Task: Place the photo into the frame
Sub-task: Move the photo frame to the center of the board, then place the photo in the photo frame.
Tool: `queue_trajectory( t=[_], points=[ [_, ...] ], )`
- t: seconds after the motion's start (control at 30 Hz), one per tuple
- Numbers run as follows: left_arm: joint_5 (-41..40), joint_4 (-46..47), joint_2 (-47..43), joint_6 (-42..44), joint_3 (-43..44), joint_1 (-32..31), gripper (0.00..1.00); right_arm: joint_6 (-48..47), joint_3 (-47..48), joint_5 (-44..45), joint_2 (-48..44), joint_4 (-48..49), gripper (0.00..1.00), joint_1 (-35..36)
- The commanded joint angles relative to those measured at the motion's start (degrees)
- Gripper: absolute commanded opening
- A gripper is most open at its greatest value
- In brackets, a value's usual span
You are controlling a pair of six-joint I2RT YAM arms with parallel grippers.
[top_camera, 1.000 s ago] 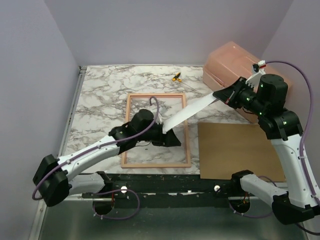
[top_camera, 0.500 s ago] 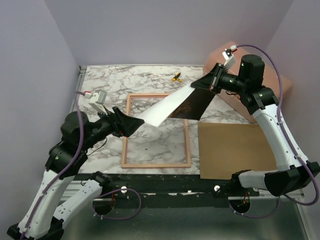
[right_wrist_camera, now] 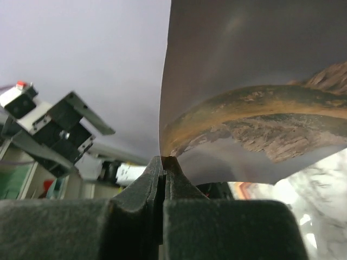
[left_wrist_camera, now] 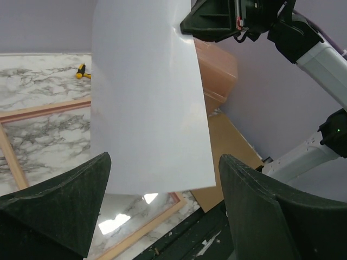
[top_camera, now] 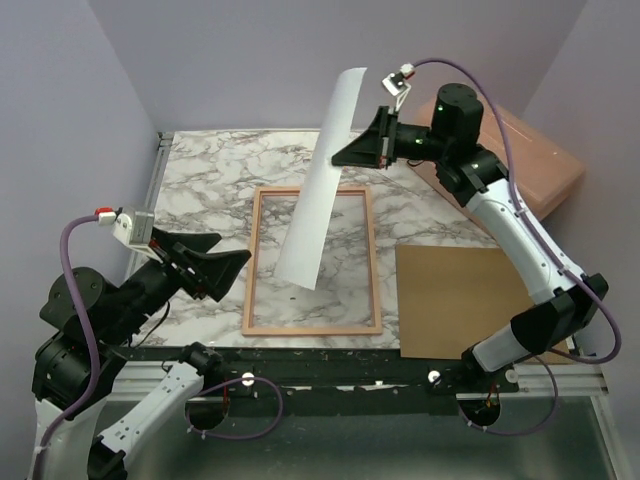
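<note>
My right gripper (top_camera: 340,160) is shut on one edge of the photo (top_camera: 318,185) and holds it high above the table, hanging on edge. Its white back (left_wrist_camera: 146,103) faces the left wrist view; its printed mountain side (right_wrist_camera: 260,81) shows in the right wrist view, pinched at my right gripper (right_wrist_camera: 164,160). The frame (top_camera: 258,262) lies flat on the marble table, under the photo, its wood-coloured side up; it also shows in the left wrist view (left_wrist_camera: 32,111). My left gripper (top_camera: 235,260) is open and empty, raised at the frame's left, apart from the photo.
The brown backing board (top_camera: 470,300) lies flat to the right of the frame. A salmon plastic box (top_camera: 525,150) stands at the back right. A small yellow and black object (top_camera: 352,153) lies at the back of the table. Walls close in on three sides.
My left gripper let go of the photo and drew back to the left, rising. My right gripper lifted the photo and swung it left, so it now hangs on edge above the frame.
</note>
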Motion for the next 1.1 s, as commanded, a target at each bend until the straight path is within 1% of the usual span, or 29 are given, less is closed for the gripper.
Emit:
queue_trajectory(
  t=[0.0, 0.03, 0.07, 0.1, 0.13, 0.23, 0.3, 0.37, 0.43, 0.47, 0.5, 0.57, 0.67, 0.73, 0.8, 1.07],
  points=[
    [-2.1, -0.2, 0.1, 0.5, -0.9, 0.4, 0.83, 0.8, 0.4, -5.6, 1.6, 5.9, 0.00, 5.8],
    [-2.0, 0.5, 0.2, 0.1, -1.6, 0.4, 0.83, 2.2, -1.7, -6.7, 0.7, 8.7, 0.00, 6.1],
    [-1.8, 1.2, 0.3, -0.4, -2.4, 0.4, 0.83, 4.3, -4.9, -7.8, -0.5, 14.4, 0.00, 6.3],
    [-1.7, 1.7, 0.4, -0.8, -3.1, 0.3, 0.83, 6.3, -7.5, -8.2, -1.7, 17.7, 0.00, 6.2],
    [-1.4, 2.7, 0.3, -1.5, -4.2, 0.4, 0.83, 6.1, -9.5, -8.1, -2.6, 18.7, 0.00, 6.2],
    [-0.2, 5.3, 0.1, -3.1, -7.5, 0.3, 0.83, 0.2, -14.9, -6.1, -4.1, 13.6, 0.00, 5.9],
    [0.8, 6.4, 0.1, -3.9, -9.6, 0.3, 0.84, -4.0, -19.3, -2.9, -4.7, 8.0, 0.00, 5.2],
    [1.6, 7.1, 0.1, -4.7, -11.0, 0.3, 0.84, -6.0, -25.1, -1.2, -4.6, 6.2, 0.00, 3.5],
    [2.7, 8.1, -0.1, -5.6, -12.8, 0.3, 0.84, -7.6, -29.9, -1.2, -3.2, 4.7, 0.00, 0.1],
    [3.4, 8.7, -0.2, -5.9, -13.6, 0.3, 0.84, -10.0, -31.0, -0.6, -1.9, 2.3, 0.00, -1.1],
    [3.7, 9.1, -0.2, -6.3, -14.4, 0.3, 0.84, -12.9, -31.2, 1.4, 0.1, -2.6, 0.00, -2.5],
    [4.2, 9.4, -0.1, -6.6, -15.4, 0.4, 0.84, -18.9, -30.9, 1.3, 5.3, -9.4, 0.00, -3.6],
    [4.6, 9.6, 0.2, -6.9, -16.1, 0.3, 0.84, -26.3, -26.8, 6.1, 13.8, -20.6, 0.00, -3.8],
    [4.7, 9.6, 0.2, -7.0, -16.4, 0.4, 0.84, -27.8, -25.2, 9.3, 17.5, -23.2, 0.00, -3.8],
    [4.7, 9.4, 0.2, -7.0, -16.5, 0.4, 0.84, -28.2, -24.0, 13.5, 19.2, -24.2, 0.00, -3.7],
    [4.6, 10.1, 0.1, -7.5, -17.9, 0.4, 0.84, -29.2, -19.5, 22.4, 20.9, -26.2, 0.00, -3.8]
  ],
)
